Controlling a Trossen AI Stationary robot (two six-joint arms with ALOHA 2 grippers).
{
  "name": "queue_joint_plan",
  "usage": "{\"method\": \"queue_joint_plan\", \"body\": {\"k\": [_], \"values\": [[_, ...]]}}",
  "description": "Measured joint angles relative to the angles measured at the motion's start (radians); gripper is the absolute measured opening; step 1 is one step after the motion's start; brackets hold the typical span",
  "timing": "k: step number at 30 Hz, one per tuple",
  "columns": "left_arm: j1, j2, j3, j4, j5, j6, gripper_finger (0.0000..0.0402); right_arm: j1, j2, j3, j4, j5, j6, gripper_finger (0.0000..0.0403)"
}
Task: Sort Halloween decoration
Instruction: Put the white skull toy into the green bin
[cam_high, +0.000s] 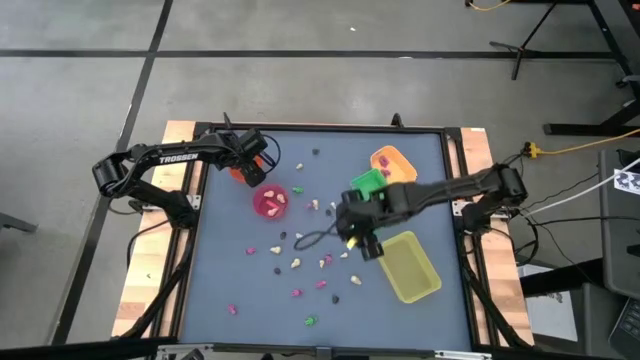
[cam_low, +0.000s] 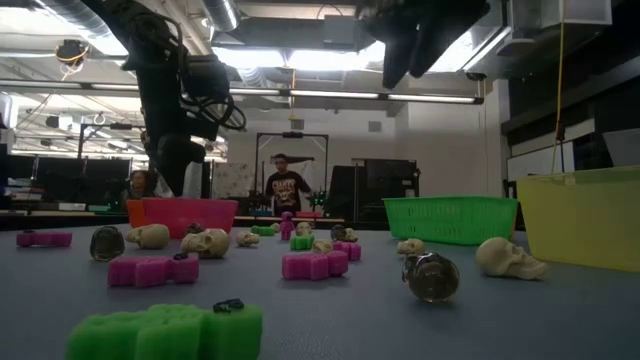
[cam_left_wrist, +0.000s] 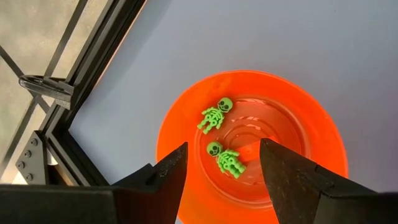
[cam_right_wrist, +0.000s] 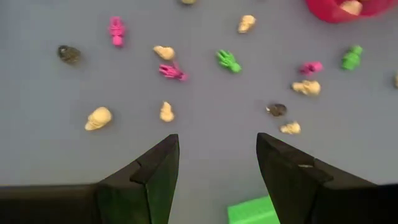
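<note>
While the left gripper (cam_left_wrist: 221, 171) hangs directly over the orange cup (cam_left_wrist: 252, 140) at the table's far left, its fingers stand apart and hold nothing. Two green skeletons (cam_left_wrist: 214, 115) lie inside that cup, so the cup looks to be the place for green pieces, and the gripper's spot above it fits a drop just made, though that is only a reading of how things lie. White lettering on the left arm (cam_high: 165, 158) reads TROSSEN.

Right of the orange cup sits the pink cup (cam_high: 270, 201), with a few small pieces in it. The right gripper (cam_right_wrist: 217, 158) hovers over the middle of the table (cam_high: 420, 160), fingers spread and empty, looking down on loose trinkets: cream skulls (cam_right_wrist: 98, 118), pink figures (cam_right_wrist: 116, 29), a green figure (cam_right_wrist: 228, 60) and dark round pieces (cam_right_wrist: 68, 53). My guess is it is placed there to choose the next piece.

Most trinkets (cam_high: 300, 262) remain scattered across the middle and near part of the table, so sorting seems far from done. Three trays sit on the right side: an orange one (cam_high: 392, 160) farthest, a green one (cam_high: 366, 183) beside it, and a yellow one (cam_high: 410, 266) nearer. A dark cord (cam_high: 315, 238) loops in the air from the right gripper. I can read no other writing.
</note>
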Motion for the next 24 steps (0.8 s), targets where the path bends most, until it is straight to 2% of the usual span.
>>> {"method": "queue_joint_plan", "body": {"k": [8, 18, 24], "values": [[-0.002, 0.000, 0.000, 0.000, 0.000, -0.005, 0.0183, 0.068, 0.094, 0.000, 0.049, 0.000, -0.001, 0.0214], [-0.002, 0.000, 0.000, 0.001, 0.002, -0.026, 0.0183, 0.066, 0.252, 0.000, 0.053, -0.002, -0.001, 0.0214], [-0.002, 0.000, 0.000, 0.000, 0.003, -0.028, 0.0183, 0.066, 0.319, 0.000, 0.054, -0.040, -0.001, 0.0214]]}}
